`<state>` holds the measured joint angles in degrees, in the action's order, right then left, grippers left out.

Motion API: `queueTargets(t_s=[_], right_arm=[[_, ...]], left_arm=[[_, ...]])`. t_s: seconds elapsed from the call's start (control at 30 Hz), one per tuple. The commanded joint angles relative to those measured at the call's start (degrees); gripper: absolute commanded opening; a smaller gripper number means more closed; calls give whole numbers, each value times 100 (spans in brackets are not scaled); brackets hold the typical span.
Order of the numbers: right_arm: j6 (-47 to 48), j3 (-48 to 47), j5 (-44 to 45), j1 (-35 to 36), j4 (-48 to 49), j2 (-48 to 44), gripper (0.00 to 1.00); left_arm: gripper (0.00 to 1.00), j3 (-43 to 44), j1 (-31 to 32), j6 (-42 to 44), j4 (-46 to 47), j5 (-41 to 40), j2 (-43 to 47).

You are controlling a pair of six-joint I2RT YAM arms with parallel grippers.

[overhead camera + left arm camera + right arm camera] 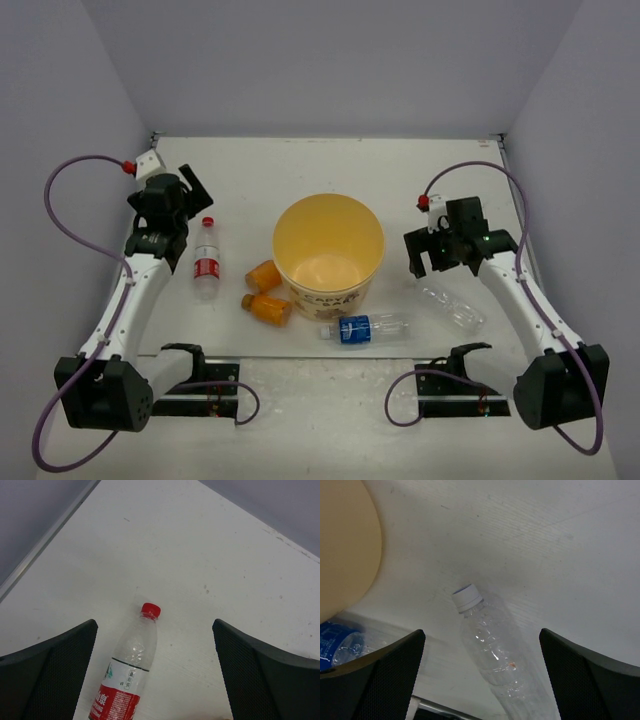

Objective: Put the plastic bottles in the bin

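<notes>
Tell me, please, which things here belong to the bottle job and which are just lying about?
Job: red-capped bottle, blue-label bottle, unlabelled bottle, far orange bottle, near orange bottle, bin.
Not the job: table, purple cables.

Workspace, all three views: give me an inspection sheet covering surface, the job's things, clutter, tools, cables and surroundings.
Surface: white table, faint specks and scuffs.
Job's things: bin upright at centre, no bottle seen inside. All five bottles lie on the table: red-capped bottle to the left, orange bottles by the bin's left front, blue-label bottle in front, unlabelled bottle to the right.
Clutter: nothing seen.
Tools: left tool open above the red-capped bottle; right tool open above the unlabelled bottle.
Cables: purple cable loops along each arm, away from the bottles.
Surroundings: plain pale walls on three sides.
</notes>
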<state>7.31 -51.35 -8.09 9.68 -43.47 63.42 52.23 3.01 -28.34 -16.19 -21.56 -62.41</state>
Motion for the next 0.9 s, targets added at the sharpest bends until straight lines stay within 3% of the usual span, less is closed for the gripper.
queueTargets(t_s=[0.0, 0.2, 0.8, 0.87], right_arm=[[225, -414, 596, 237, -566, 484, 99], [244, -316, 1251, 441, -1084, 1423, 99], [446, -68, 1829, 675, -708, 3165, 99], [455, -122, 1831, 675, -688, 3189, 92]], left_arm=[[100, 25, -37, 109, 265, -183, -161], [100, 46, -37, 109, 200, -427, -272], [100, 130, -45, 92, 73, -674, -421], [100, 137, -46, 81, 62, -693, -413]])
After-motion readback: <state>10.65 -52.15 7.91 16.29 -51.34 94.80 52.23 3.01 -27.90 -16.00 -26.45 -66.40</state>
